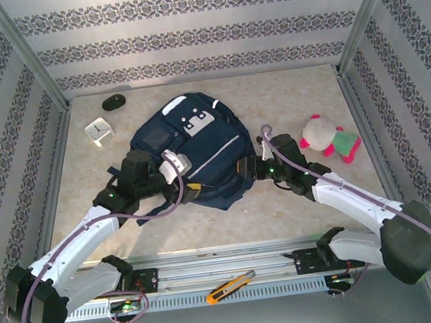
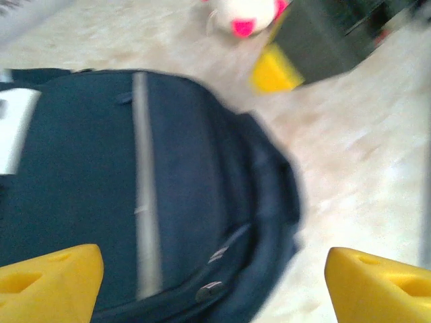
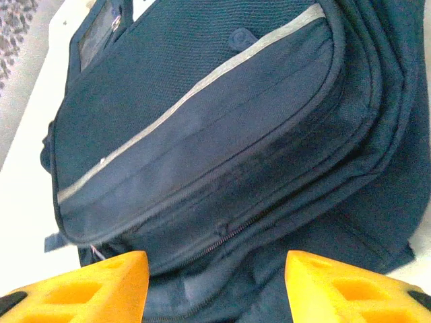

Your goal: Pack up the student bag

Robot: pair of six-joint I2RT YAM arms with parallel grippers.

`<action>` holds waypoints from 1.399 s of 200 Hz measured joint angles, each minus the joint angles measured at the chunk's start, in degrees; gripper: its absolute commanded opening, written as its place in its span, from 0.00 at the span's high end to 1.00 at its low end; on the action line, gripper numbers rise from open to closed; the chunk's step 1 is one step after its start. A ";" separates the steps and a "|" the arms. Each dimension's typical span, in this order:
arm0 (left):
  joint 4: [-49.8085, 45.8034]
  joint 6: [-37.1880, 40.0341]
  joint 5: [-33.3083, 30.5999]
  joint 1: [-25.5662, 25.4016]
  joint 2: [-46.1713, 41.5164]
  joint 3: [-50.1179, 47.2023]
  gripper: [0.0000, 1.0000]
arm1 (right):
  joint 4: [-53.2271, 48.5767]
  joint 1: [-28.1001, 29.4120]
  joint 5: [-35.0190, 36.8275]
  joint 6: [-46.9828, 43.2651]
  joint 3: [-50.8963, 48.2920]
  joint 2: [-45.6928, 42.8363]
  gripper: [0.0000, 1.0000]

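Note:
The student bag (image 1: 196,144), dark navy with a grey-white patch and a thin light stripe, lies flat in the middle of the table. My left gripper (image 1: 189,184) hovers at the bag's near-left edge. In the blurred left wrist view it (image 2: 215,286) is open, its yellow fingers (image 2: 50,282) wide apart above the bag (image 2: 87,202) and its zip pulls. My right gripper (image 1: 246,166) is at the bag's near-right edge. In the right wrist view it (image 3: 215,289) is open, yellow fingers (image 3: 81,289) either side of a closed zipper on the bag (image 3: 202,134). Nothing is held.
A pink, white and green plush toy (image 1: 328,137) lies to the right of the bag. A small white clock (image 1: 98,131) and a black oval object (image 1: 113,102) sit at the back left. An orange utility knife (image 1: 230,287) rests on the near rail. Patterned walls enclose the table.

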 measured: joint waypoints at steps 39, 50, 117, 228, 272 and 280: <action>-4.42 25.35 -3.13 1.92 7.28 2.25 0.15 | -0.92 3.15 -1.07 -9.40 -0.22 -5.18 0.46; -4.85 29.79 -3.48 1.92 9.42 2.43 0.15 | -0.87 4.70 -1.09 -12.00 -0.52 -5.46 0.46; 1.01 38.51 -3.43 1.18 16.81 3.63 0.32 | 1.25 8.37 -2.54 -22.32 -3.34 -5.49 0.49; 6.34 37.62 -1.70 1.01 19.15 2.19 0.28 | 3.52 8.76 -4.72 -27.41 -2.69 0.35 0.50; 7.10 36.06 -0.81 0.66 21.70 2.23 0.68 | 4.02 9.14 -5.31 -27.47 -1.99 1.25 0.50; 6.84 35.43 -0.35 0.66 21.81 2.23 0.78 | 4.07 9.14 -5.31 -27.69 -1.99 1.25 0.50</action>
